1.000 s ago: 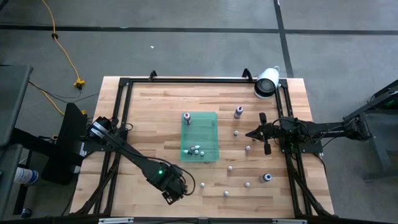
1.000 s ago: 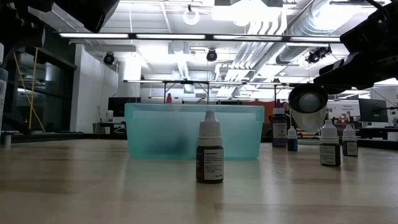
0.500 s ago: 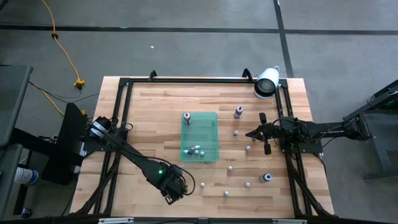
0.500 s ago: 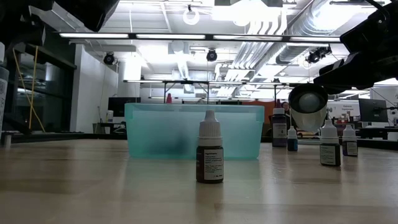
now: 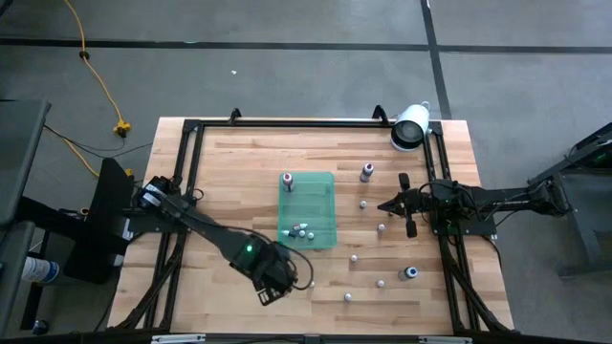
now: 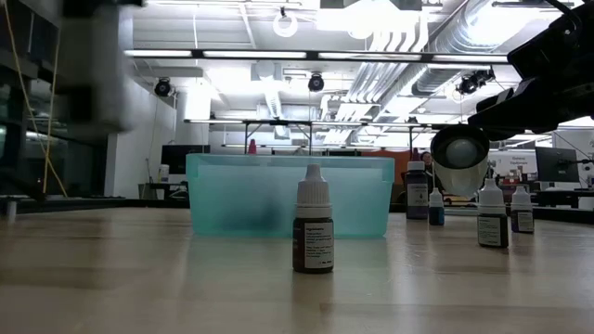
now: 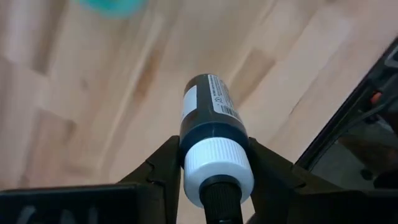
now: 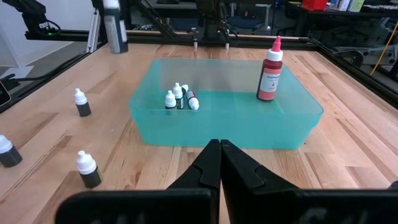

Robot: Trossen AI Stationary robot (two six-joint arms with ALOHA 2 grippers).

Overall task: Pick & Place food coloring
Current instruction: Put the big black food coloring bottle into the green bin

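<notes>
A dark food coloring bottle [image 7: 214, 140] with a white cap is clamped between the jaws of the left gripper [image 5: 277, 284] near the tabletop's [image 5: 229, 172] front edge, left of centre. Open wood is left between it and the green tray [image 5: 308, 210]. The right gripper [image 5: 387, 204], jaws together, is parked by the right edge. In the low view the left arm is blurred.

Tray [image 5: 308, 210] mid-table; bottles [image 5: 299, 230] inside; more bottles [image 5: 381, 283] right.
</notes>
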